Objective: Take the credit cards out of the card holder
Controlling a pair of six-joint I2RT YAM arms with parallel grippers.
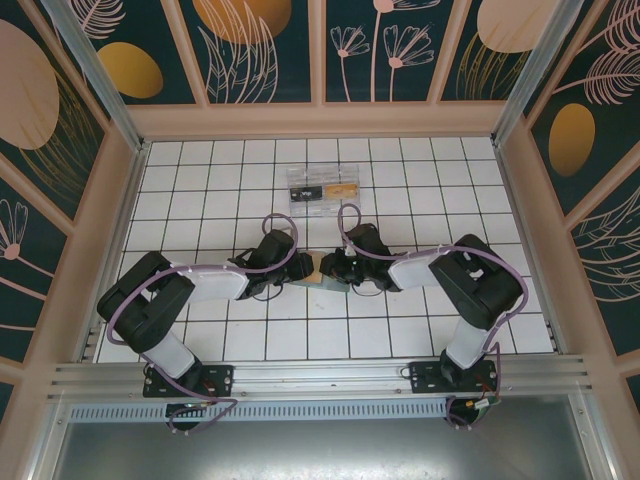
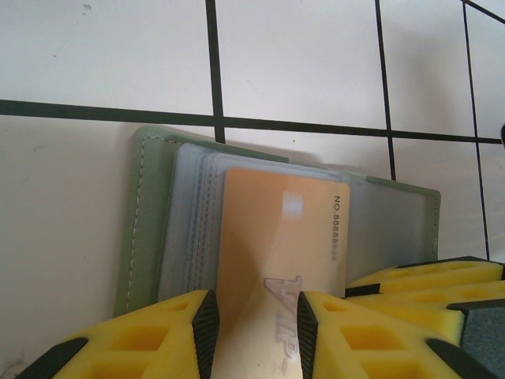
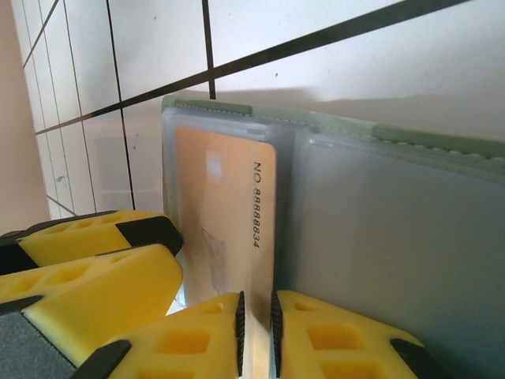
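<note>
The green card holder (image 2: 146, 221) lies open on the tiles between both arms (image 1: 318, 275). A gold credit card (image 2: 276, 229) marked VIP sticks out of its clear sleeves. My left gripper (image 2: 256, 312) is partly open, its fingers astride the card's near end with the card's face across the gap. Just to its right, my right gripper (image 3: 256, 316) has its pads almost together on the near right edge of the credit card (image 3: 225, 205), beside a grey sleeve page (image 3: 394, 229). From above, the left gripper (image 1: 297, 268) and right gripper (image 1: 340, 268) meet at the holder.
A clear tray (image 1: 322, 188) with a dark card and a gold card lies on the white tiled table (image 1: 200, 200) behind the holder. Wooden walls (image 1: 120, 200) close in the left, right and far sides.
</note>
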